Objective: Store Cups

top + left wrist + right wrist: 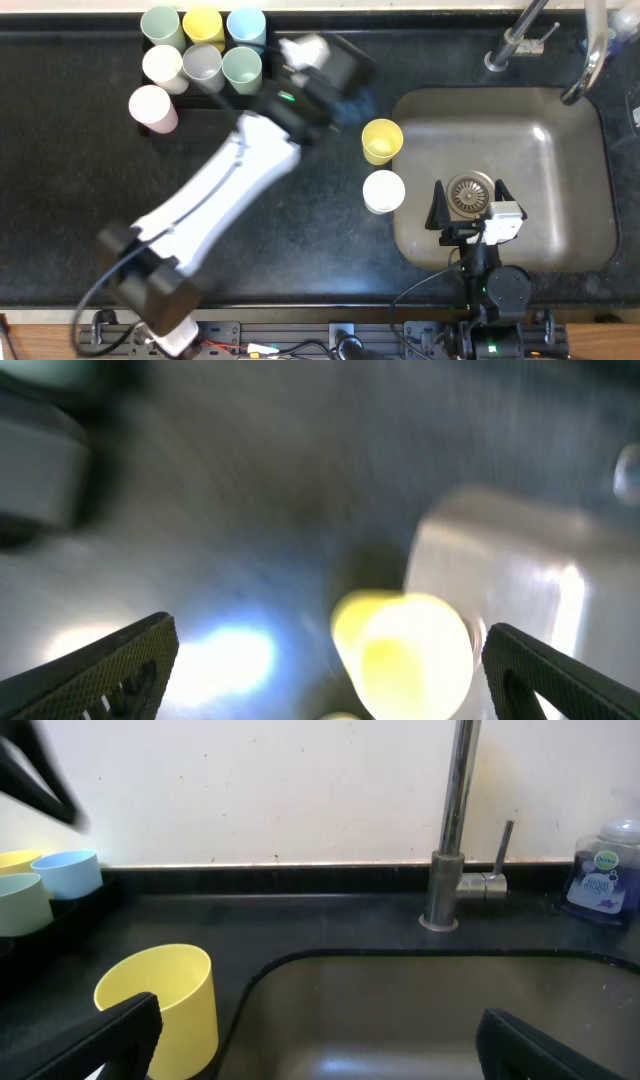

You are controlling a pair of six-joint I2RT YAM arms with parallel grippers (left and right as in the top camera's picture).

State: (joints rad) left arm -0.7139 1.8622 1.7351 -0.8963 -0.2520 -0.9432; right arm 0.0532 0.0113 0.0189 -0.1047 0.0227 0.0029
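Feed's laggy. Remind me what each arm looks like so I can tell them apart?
Left arm: long white link, black joints, a green light near the wrist, black cables at its base. Right arm: mostly black, with a white block at the wrist and a green light lower down. Both end in two black fingers with a woven-looking texture.
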